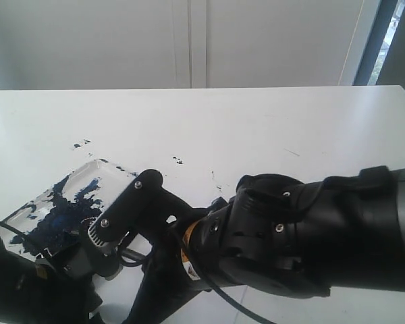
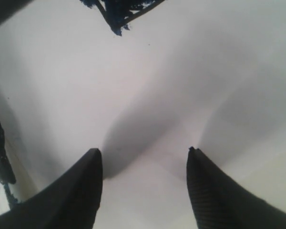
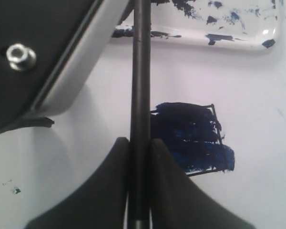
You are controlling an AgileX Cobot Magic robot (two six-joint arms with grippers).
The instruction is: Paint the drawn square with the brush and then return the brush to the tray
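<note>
1. Right wrist view puts the right end effector nearest, its two fingers pinched on the shaft of the brush. The shaft runs straight away from the jaws, and its tip is out of sight.
2. Just beyond the fingers, beside the shaft, the drawn square lies on white paper. Its inside is smeared dark blue almost to the lines, and some paint spills past one corner.
3. Farther on sits the tray, blotched with blue-black paint. The shaft crosses its near rim, though I cannot tell whether the brush touches it.
4. Left wrist view shows the left end effector spread and empty over a bare white surface.
5. Exterior view has the right arm filling the foreground, with the tray behind it at the near left of the bench.
6. Judgement: the painting looks done or nearly so. What is left is to lay the brush in the tray and let go.
</note>
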